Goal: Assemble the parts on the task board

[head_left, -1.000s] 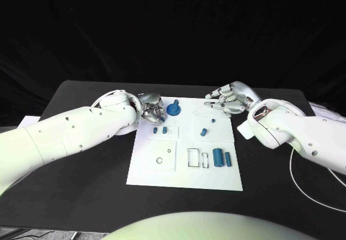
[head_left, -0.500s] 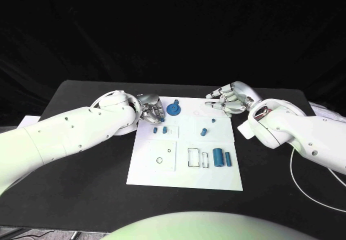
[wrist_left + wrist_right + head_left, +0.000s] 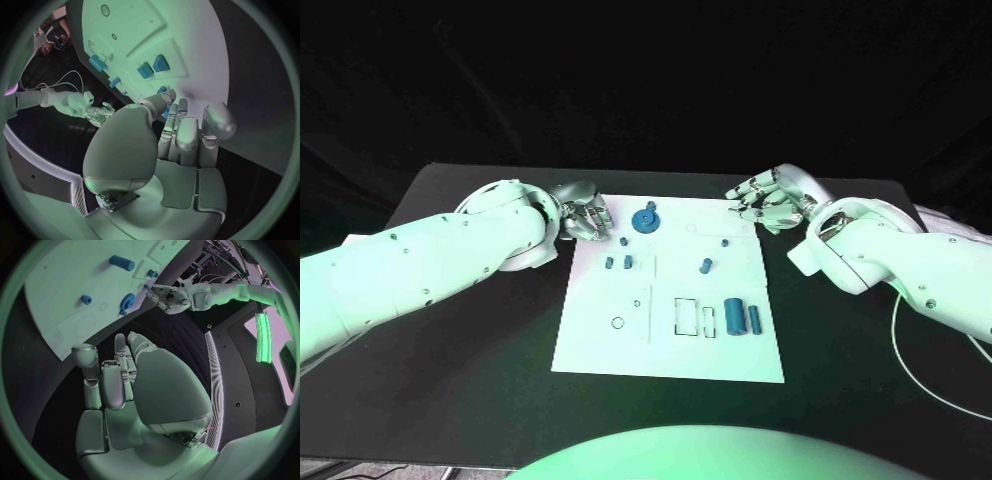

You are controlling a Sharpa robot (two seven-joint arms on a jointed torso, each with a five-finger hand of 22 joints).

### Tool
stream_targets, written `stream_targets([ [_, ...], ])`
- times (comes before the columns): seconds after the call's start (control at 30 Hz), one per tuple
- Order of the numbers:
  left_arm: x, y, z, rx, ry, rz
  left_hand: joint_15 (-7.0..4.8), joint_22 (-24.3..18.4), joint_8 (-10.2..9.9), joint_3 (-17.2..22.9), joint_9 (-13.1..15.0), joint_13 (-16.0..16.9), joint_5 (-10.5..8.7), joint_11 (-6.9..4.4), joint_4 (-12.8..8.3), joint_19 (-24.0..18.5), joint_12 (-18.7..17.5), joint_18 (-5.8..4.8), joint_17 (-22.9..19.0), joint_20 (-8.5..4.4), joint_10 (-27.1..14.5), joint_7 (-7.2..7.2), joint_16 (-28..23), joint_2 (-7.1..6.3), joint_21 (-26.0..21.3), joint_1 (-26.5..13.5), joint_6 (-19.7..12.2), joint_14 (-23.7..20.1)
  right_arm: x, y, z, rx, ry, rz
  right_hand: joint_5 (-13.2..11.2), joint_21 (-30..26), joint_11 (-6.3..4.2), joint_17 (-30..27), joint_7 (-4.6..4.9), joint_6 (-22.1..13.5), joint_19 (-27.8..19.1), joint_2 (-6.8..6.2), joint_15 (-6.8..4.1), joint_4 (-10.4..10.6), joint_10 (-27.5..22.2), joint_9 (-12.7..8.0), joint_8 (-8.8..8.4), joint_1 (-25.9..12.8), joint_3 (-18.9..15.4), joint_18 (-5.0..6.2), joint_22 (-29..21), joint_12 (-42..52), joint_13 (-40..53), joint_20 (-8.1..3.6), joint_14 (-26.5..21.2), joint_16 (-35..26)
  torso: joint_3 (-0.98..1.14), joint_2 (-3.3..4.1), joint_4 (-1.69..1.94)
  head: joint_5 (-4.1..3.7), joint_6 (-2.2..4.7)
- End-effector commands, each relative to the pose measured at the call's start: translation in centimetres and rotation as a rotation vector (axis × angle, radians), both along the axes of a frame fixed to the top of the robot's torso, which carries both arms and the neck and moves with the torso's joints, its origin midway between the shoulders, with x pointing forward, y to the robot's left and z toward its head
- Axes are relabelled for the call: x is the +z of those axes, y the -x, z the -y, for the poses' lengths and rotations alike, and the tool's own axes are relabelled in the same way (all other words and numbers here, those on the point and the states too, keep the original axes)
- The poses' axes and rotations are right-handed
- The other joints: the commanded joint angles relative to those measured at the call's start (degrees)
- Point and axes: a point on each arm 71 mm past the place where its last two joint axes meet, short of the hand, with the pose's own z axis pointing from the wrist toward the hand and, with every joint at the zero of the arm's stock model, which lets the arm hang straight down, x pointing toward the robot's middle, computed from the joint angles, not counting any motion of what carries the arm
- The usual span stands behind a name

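Note:
The white task board (image 3: 668, 345) lies mid-table. A blue gear (image 3: 646, 218) stands near its far edge. Two small blue blocks (image 3: 619, 262), a short blue peg (image 3: 708, 265), a tiny blue piece (image 3: 727, 240) and two blue cylinders (image 3: 744, 317) lie further down the board. My left hand (image 3: 584, 213) hovers at the board's far left corner, beside the gear, fingers curled in and holding nothing (image 3: 181, 135). My right hand (image 3: 764, 200) sits off the far right corner, fingers also curled with nothing in them (image 3: 119, 380). The right wrist view shows the gear (image 3: 128, 301) and the left hand (image 3: 169, 297) beyond it.
Empty outlined slots (image 3: 687, 315) and a small ring mark (image 3: 617, 322) show on the board's near half. A white cable (image 3: 906, 350) runs along the table's right side. Black tabletop (image 3: 473, 350) surrounds the board.
My left hand has drawn back slightly to the left, away from the gear. The right hand has shifted slightly to the right. The parts have stayed put.

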Motion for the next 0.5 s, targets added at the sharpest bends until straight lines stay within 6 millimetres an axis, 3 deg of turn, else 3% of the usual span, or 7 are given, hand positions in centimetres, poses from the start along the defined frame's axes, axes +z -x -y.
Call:
stream_targets([
  [0.03,1.2,-0.3,-1.1,0.121,0.348,-0.032,0.15,-4.7,0.6,0.5,-0.1,0.0,0.12,0.19,0.1,-3.0,0.7,1.71,-6.2,0.2,0.4,0.45,-4.1,0.4,-7.0,0.3,1.3,-2.9,-0.2,0.3,-0.7,0.118,0.274,0.066,-1.2,0.6,0.28,0.1,0.73,1.5,0.3,-0.73,0.71,-0.7,-0.2,0.0,0.0,0.6,1.9,-0.03,0.7,-4.4,-4.7,0.35,2.7,0.3,0.03,-0.16,0.16,-0.5,0.43],
  [0.13,1.5,-0.3,-2.2,0.213,0.662,-0.153,0.1,-11.1,0.8,0.2,-0.3,0.3,0.01,-0.03,0.3,-7.8,2.0,3.44,-15.9,0.24,1.3,0.36,-10.6,0.94,-16.8,0.2,1.4,-7.9,-0.3,0.4,-1.0,0.14,0.422,0.092,-1.9,1.0,0.11,0.0,0.07,2.4,0.1,-1.82,0.89,-1.2,0.8,-0.1,-0.52,0.4,3.8,-0.04,1.1,-7.9,-9.6,0.45,2.6,0.4,-0.1,-0.2,0.23,-1.19,0.68],
  [0.2,1.5,-0.2,-2.9,0.274,0.913,-0.276,-0.01,-13.9,1.4,-0.8,-0.3,0.6,-0.16,-0.35,0.5,-10.2,3.2,4.09,-19.8,0.25,2.2,0.03,-13.4,1.47,-21.2,0.1,2.1,-10.3,-0.3,0.4,-1.2,0.147,0.516,0.116,-2.3,1.2,0.26,-0.1,-0.15,3.1,0.1,-2.19,0.82,-1.1,1.6,-0.1,-0.83,-0.1,4.9,-0.1,1.3,-9.5,-12.4,0.52,2.6,0.4,-0.28,-0.24,0.28,-1.61,0.85],
  [0.27,1.6,-0.1,-3.5,0.306,1.054,-0.325,0.02,-14.3,1.3,-2.1,-0.4,1.0,-0.2,-0.66,0.9,-10.8,4.2,4.15,-20.7,0.21,2.7,-0.04,-13.9,1.81,-21.9,-0.5,1.6,-11.0,-0.2,0.5,-1.5,0.152,0.58,0.135,-3.3,1.3,0.13,-0.1,-0.36,3.7,0.0,-2.64,0.79,-1.2,2.7,-0.2,-1.17,-0.6,5.9,-0.08,1.5,-10.4,-14.8,0.42,2.6,0.5,-0.19,-0.26,0.26,-1.81,1.0],
  [0.43,1.9,0.2,-4.7,0.353,1.242,-0.354,-0.07,-15.1,1.4,-5.5,-0.6,1.6,-0.27,-0.81,2.0,-11.5,5.8,4.11,-22.2,0.31,2.9,-0.27,-14.7,1.9,-23.2,-2.0,1.1,-12.3,-0.3,0.8,-2.4,0.165,0.699,0.166,-6.1,1.3,-0.16,-0.4,-1.0,4.8,-0.2,-3.48,0.43,-1.1,3.5,-0.2,-1.83,-1.6,7.7,-0.02,1.4,-12.0,-18.8,0.02,2.6,0.5,-0.22,-0.23,0.28,-2.29,1.46],
  [0.5,1.9,0.5,-4.8,0.358,1.27,-0.357,-0.08,-15.4,1.5,-6.3,-0.6,1.8,-0.21,-0.82,2.1,-11.5,6.4,4.13,-22.4,0.28,2.6,-0.24,-14.6,2.17,-23.6,-1.8,1.1,-12.4,-0.5,0.9,-2.7,0.171,0.726,0.17,-6.8,1.2,-0.41,-0.5,-1.23,5.1,-0.2,-3.51,0.14,-1.1,3.6,-0.3,-1.94,-1.7,8.3,-0.02,1.2,-12.3,-19.7,-0.14,2.6,0.4,-0.35,-0.26,0.36,-2.29,1.56],
])
